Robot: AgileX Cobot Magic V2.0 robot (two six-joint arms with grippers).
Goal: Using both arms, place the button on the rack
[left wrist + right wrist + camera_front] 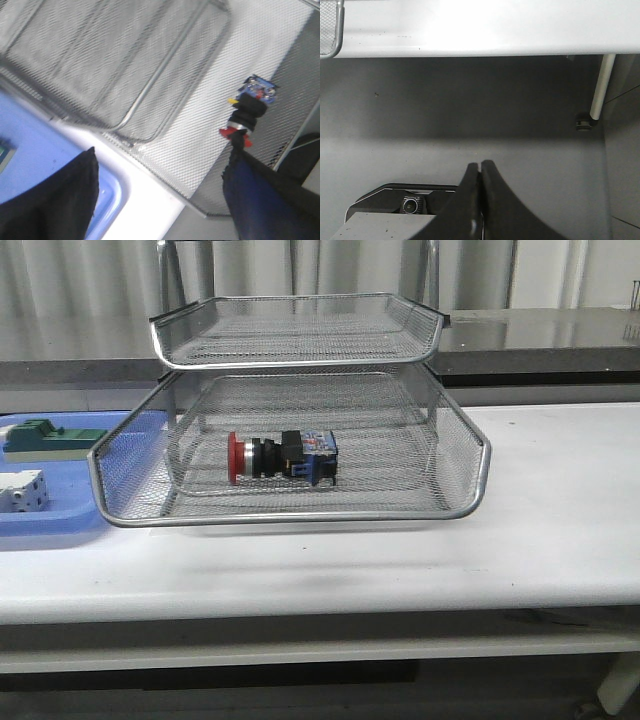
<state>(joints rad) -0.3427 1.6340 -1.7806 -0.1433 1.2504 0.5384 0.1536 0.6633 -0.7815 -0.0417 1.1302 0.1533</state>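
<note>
The button [281, 457] lies on its side on the mesh floor of the rack [460, 455], in the lower of the two tiers seen from the front, near the middle of that tray, with its red cap toward nine o'clock and its blue block toward three o'clock. Nothing touches it, so the placing itself looks done. At about nine o'clock from the rack, just beside its rim, a blue tray [60, 522] holds a green block [45, 437] and a white block [22, 490]. All of this rests on the white table [540, 540]. The left gripper [160, 192] hangs above the rack's front edge with its fingers spread wide and nothing between them, the button showing beyond it. The right gripper [480, 172] has its fingers pressed together, empty, out past the table's edge and well away from the rack. What seems left is only for the left arm to draw back.
</note>
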